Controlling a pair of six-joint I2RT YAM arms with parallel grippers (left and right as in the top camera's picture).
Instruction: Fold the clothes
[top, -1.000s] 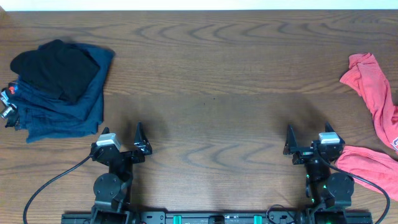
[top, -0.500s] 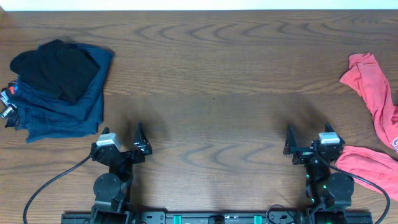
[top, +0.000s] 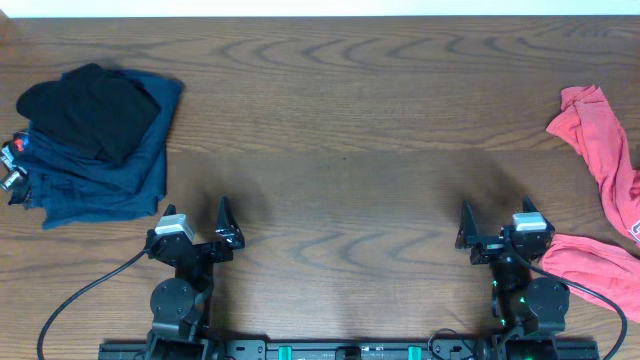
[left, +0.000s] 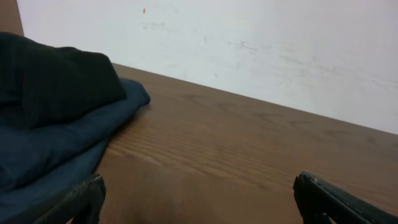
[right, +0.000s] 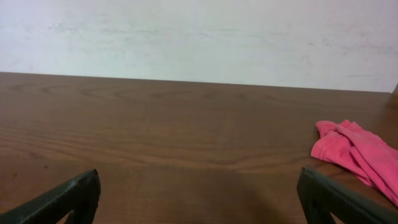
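Observation:
A crumpled red garment (top: 612, 150) lies at the table's right edge, with more of it (top: 590, 268) by the right arm's base; it also shows in the right wrist view (right: 357, 152). A folded stack of dark blue clothes (top: 110, 175) with a black garment (top: 90, 110) on top sits at the left; it shows in the left wrist view (left: 50, 137). My left gripper (top: 195, 225) is open and empty near the front edge, right of the stack. My right gripper (top: 495, 225) is open and empty, left of the red garment.
The wooden table (top: 340, 130) spans the view. A white wall (right: 199, 37) stands behind its far edge. Cables run from both arm bases at the front edge.

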